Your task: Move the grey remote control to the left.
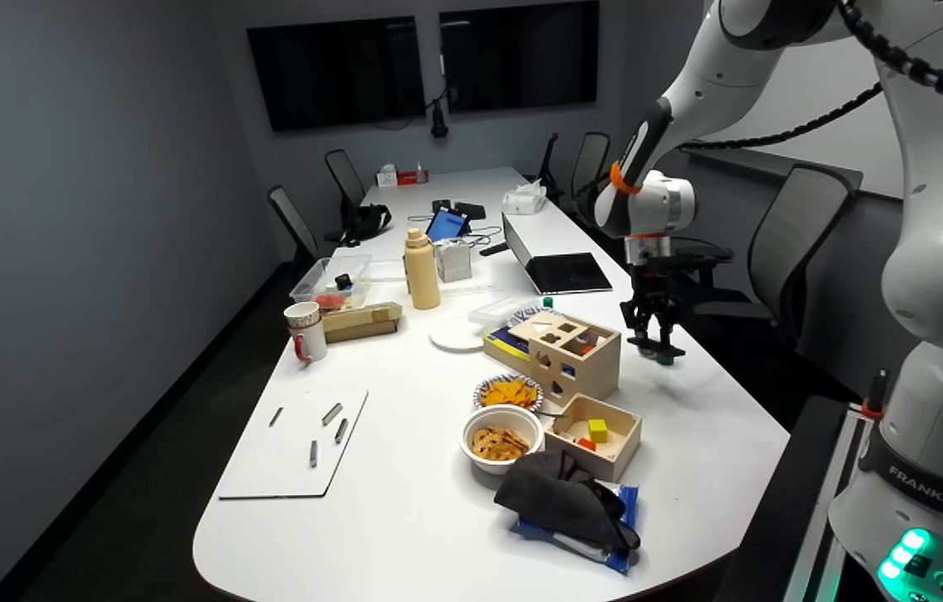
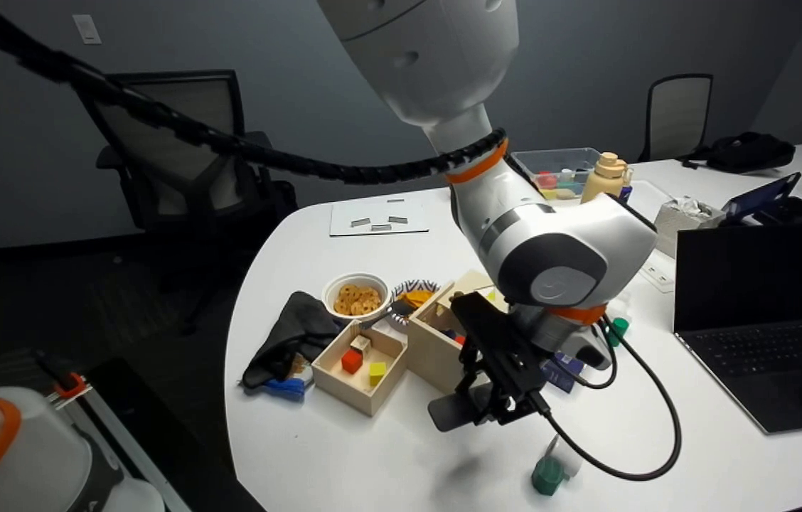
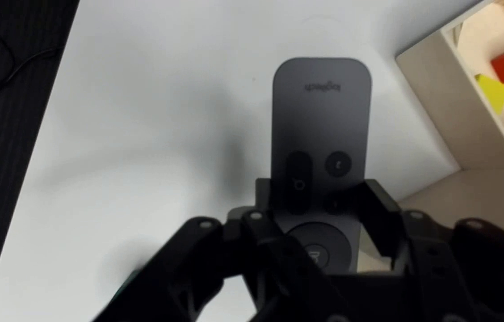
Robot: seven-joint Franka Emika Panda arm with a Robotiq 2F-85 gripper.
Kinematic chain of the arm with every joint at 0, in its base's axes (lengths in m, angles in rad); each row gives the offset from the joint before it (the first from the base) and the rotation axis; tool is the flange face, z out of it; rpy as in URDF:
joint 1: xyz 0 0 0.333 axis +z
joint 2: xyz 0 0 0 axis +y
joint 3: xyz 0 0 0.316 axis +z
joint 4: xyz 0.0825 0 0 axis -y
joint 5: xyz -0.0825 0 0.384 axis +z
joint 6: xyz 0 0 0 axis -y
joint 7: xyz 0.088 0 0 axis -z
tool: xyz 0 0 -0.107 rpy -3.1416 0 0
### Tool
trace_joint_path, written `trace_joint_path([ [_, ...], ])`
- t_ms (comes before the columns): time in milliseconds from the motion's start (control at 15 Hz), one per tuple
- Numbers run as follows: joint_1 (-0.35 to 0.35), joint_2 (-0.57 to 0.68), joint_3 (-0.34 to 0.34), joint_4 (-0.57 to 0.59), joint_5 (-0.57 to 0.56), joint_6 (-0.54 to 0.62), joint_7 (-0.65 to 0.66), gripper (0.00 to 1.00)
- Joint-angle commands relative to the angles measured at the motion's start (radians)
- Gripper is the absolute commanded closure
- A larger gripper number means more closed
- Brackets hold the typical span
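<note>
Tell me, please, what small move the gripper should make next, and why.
I would probably ease the grey remote control slightly leftward, without lowering it: the gripper holds it by its sides, and both exterior views show it hanging above the table, so it seems ready to carry.

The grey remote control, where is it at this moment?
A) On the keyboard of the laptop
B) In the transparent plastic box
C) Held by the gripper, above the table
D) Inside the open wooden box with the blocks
C: the wrist view shows the gripper closed on the grey remote control, and in an exterior view it hangs over the table, with a shadow apart below it.
</note>
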Motion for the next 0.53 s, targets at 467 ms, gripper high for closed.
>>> trace_joint_path([
  [467,0.061,-0.113,-0.003,-0.286,0.167,0.145,0.068,0.73],
])
